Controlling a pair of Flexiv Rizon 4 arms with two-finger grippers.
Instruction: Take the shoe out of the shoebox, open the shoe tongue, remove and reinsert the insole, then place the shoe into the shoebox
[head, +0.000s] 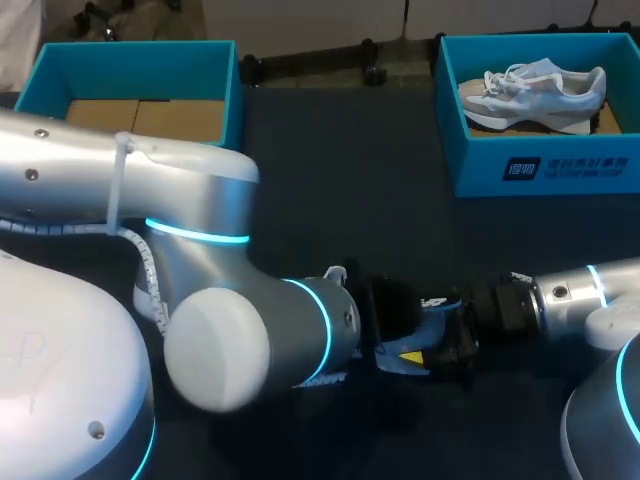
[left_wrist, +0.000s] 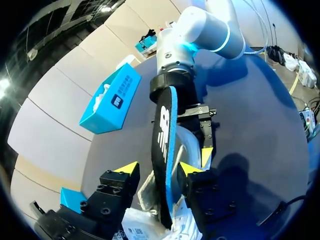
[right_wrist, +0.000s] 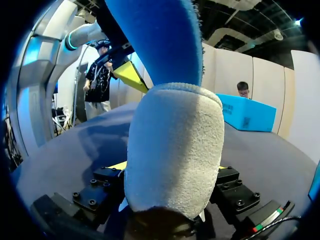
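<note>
A pale grey shoe (head: 432, 322) hangs just above the table's front middle, between my two arms. My right gripper (head: 452, 342) is shut on its heel (right_wrist: 175, 150), which fills the space between the fingers of my right gripper (right_wrist: 170, 169). A black insole with a blue edge (left_wrist: 162, 150) stands up out of the shoe; its blue side (right_wrist: 160, 40) rises ahead of the right wrist. My left gripper (left_wrist: 159, 169) straddles the insole, open: one fingertip (left_wrist: 189, 168) is against it, the other (left_wrist: 127, 168) stands apart. The blue shoebox (head: 540, 110) at the back right holds a second grey shoe (head: 535, 92).
Another blue box (head: 130, 85) with a cardboard floor stands at the back left. My left arm's bulky elbow (head: 215, 345) covers the front left of the dark table (head: 340, 180).
</note>
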